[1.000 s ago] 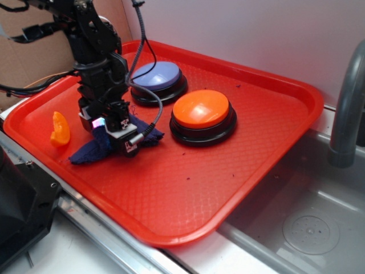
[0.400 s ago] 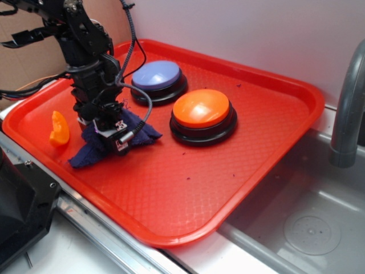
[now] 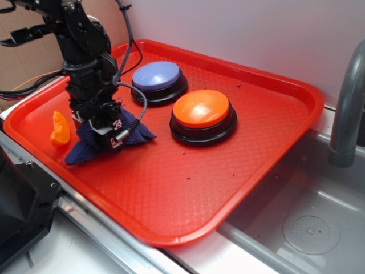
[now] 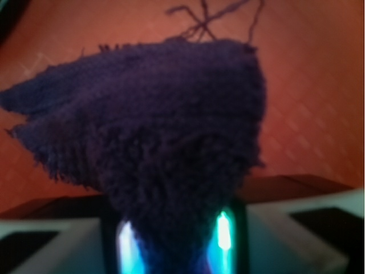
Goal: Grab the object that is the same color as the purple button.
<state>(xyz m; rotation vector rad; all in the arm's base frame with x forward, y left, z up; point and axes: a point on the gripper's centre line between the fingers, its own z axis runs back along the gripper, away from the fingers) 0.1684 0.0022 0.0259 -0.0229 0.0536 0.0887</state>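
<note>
Red tray (image 3: 256, 131): hand (image 3: 105, 134) pinches fuzzy purple rag (image 4: 154, 125).

Rag (image 4: 154, 131) blurred up close — its lower end hidden inside the tool (image 4: 174, 240).

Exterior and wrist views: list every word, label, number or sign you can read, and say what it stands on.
None can be read.
Small white label on the gripper, above the purple rag: dark marks, too small and blurred.
Purple button, orange button, red tray: no text visible.
</note>
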